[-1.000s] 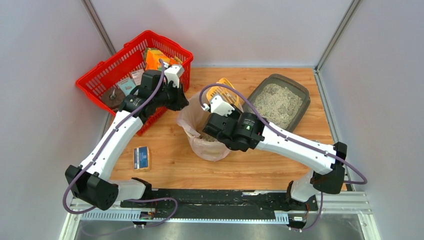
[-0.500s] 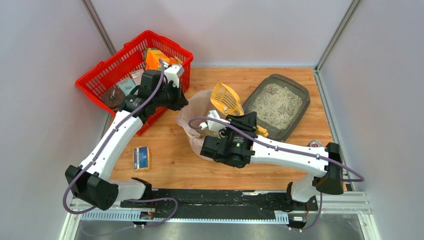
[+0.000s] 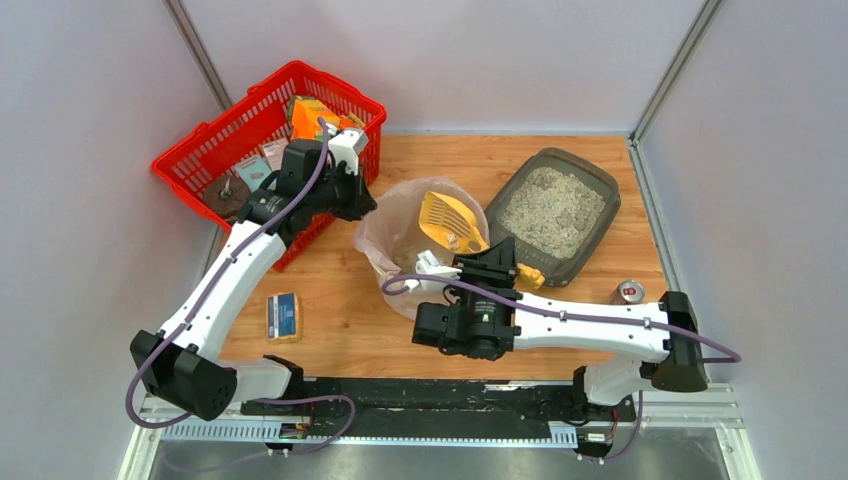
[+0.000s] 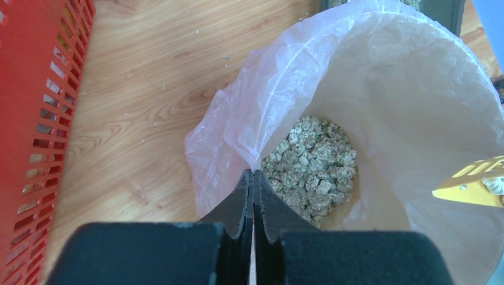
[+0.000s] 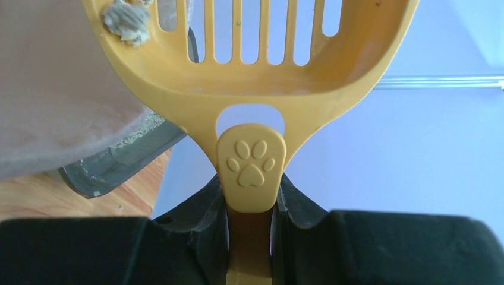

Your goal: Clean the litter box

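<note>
Litter box (image 3: 600, 232) sits on wooden table (image 3: 340, 320) between pale grey walls (image 3: 450, 60).

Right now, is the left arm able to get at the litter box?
Probably not easily. The left gripper is shut on the bag liner, and the bin and the right gripper holding the scoop stand between it and the litter box.

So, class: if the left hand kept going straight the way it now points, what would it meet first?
The bag liner: the shut tips of the left hand seem to touch its rim fold. Past that, probably the litter clumps lying inside the liner; depth is unclear.
</note>
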Available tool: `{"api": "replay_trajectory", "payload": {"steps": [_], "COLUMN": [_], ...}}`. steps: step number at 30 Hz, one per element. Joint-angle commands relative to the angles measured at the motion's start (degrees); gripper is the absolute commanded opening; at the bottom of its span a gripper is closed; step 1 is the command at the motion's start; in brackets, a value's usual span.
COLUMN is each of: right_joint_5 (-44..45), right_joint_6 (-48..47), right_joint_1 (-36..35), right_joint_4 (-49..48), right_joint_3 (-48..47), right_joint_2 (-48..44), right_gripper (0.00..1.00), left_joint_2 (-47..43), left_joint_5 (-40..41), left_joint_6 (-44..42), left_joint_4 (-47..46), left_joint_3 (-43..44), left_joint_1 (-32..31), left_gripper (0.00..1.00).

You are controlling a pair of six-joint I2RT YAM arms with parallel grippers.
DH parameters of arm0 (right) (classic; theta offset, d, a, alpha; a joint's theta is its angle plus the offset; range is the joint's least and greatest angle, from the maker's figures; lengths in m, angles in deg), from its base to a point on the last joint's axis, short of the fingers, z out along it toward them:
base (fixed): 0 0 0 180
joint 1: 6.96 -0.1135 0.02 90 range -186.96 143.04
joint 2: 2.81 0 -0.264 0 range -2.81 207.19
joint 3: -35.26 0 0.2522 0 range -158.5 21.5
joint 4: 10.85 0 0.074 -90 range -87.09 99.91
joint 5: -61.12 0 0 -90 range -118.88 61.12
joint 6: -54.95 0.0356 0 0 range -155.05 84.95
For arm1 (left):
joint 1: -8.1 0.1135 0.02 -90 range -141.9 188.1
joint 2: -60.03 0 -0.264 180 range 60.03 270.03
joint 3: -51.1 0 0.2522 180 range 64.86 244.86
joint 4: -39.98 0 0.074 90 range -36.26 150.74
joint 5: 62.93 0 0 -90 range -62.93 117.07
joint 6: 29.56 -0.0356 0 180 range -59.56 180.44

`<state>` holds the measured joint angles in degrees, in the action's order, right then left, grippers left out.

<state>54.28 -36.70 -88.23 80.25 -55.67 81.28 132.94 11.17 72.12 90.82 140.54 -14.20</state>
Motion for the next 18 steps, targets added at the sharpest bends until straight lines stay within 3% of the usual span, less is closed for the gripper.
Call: {"api": "replay_trajectory", "payload": {"steps": [1, 11, 18], "right_joint_5": [17.7, 17.6, 17.8], "right_joint_6": [-3.9, -8.7, -5.0], "right_joint_1": [-2.0, -3.0, -3.3], "right_joint_4": [2.0, -2.9, 0.2], "right_joint_3": [3.9, 13.3, 2.5], "right_joint_2": [-2.9, -2.9, -2.7], "right_gripper": [0.0, 0.0, 0.0], "left_joint_2": [-1.7, -1.9, -2.0], "left_joint_5": [-2.7, -2.8, -2.9], "left_joint_6": [1.0, 1.0, 1.1], "left_joint_4": [-0.9, -0.9, -1.0], "left_joint_3": [0.7, 0.7, 0.6], "left_joint_1": [-0.4, -0.4, -0.4], "left_gripper": [0.0, 0.0, 0.0]}}
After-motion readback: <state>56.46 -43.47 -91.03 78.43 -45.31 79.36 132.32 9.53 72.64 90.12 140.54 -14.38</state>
